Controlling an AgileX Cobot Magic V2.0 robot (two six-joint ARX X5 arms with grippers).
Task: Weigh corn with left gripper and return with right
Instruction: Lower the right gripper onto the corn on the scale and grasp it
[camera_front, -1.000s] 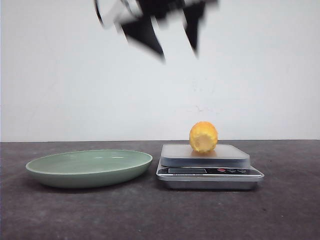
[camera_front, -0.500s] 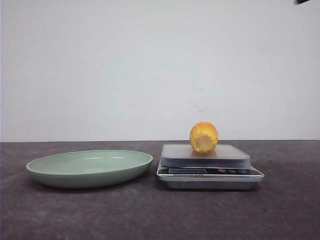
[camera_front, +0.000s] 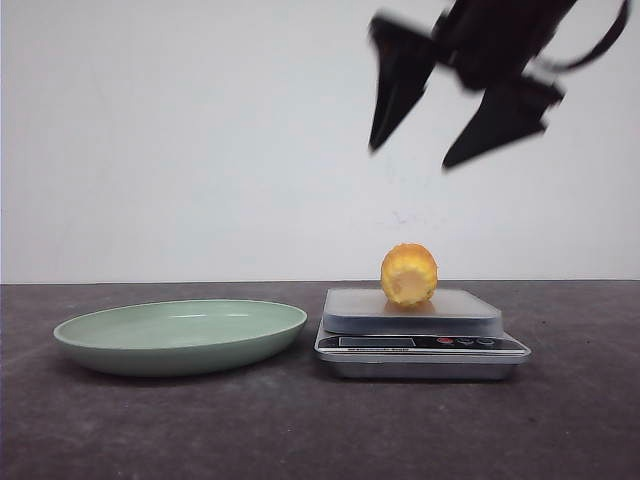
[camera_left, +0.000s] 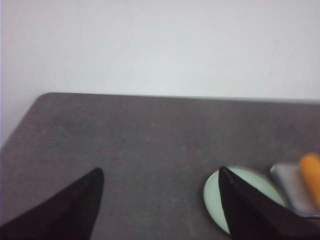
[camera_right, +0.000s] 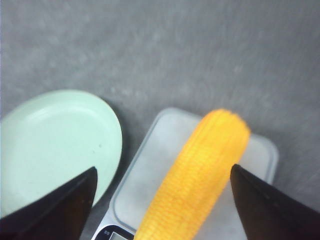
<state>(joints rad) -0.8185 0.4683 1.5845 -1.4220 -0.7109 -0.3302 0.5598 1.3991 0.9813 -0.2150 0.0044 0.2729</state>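
Note:
The corn, a yellow-orange cob with its paler cut end facing me, lies on the platform of the silver kitchen scale. My right gripper hangs open well above the corn, its black fingers pointing down and blurred by motion. In the right wrist view the corn lies lengthwise on the scale below the wide-open right gripper. My left gripper is out of the front view; its wrist view shows it open and empty, high over the table, with the corn far off to one side.
A pale green plate sits on the dark grey table left of the scale; it also shows in the right wrist view and the left wrist view. A white wall stands behind the table.
The left gripper rose out of the top of the front view. The right gripper has come in from the upper right, open, over the corn. The corn stays on the scale.

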